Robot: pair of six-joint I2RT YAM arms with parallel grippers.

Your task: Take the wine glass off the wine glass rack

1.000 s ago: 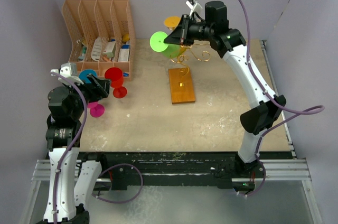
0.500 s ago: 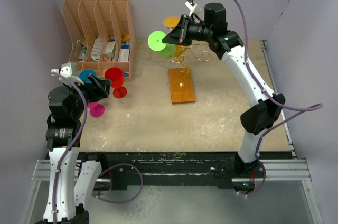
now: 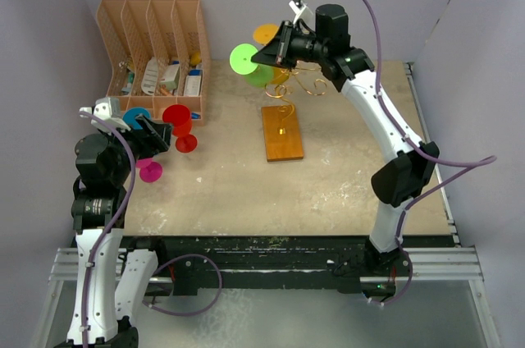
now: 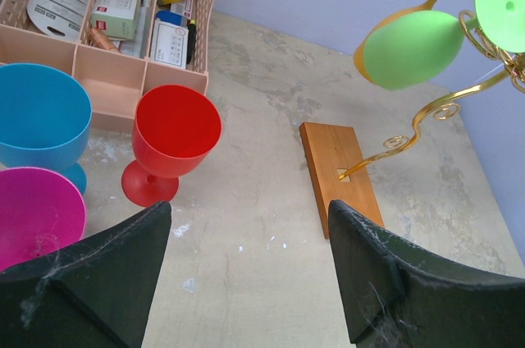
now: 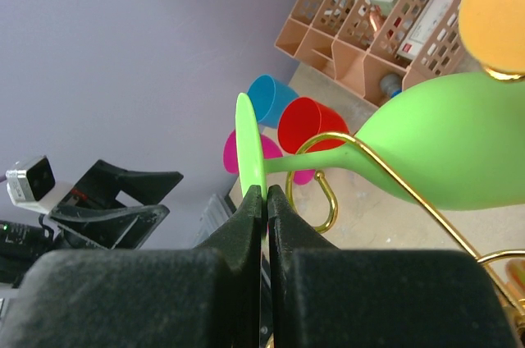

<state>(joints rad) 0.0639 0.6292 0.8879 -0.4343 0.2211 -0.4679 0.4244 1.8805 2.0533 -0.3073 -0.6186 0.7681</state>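
Nearest the arm bases, well to the left of the thin gold wire wine glass rack (image 3: 300, 85) on its flat orange-brown wooden base (image 3: 282, 132), the left gripper (image 4: 248, 218) hangs with its fingers spread wide and nothing between them. It looks parked out of the way. Just ahead of it, also left of the rack, three plastic goblets stand upright: a magenta one (image 4: 37, 212), a blue one (image 4: 41, 118) and a red one (image 4: 176, 130). They sit clear of the rack, likely so the working space stays free.

Up on the rack's scroll arms, the lime-green plastic wine glass (image 5: 443, 151) lies tipped over, its stem threaded through a gold curl. The right gripper (image 5: 264, 194) is clenched on the rim of the glass's flat foot, on the rack's left side. Holding it there probably lets the stem slide sideways out of the open curl. An orange plastic glass (image 3: 267, 34) hangs on the rack's far side, beyond the green one.
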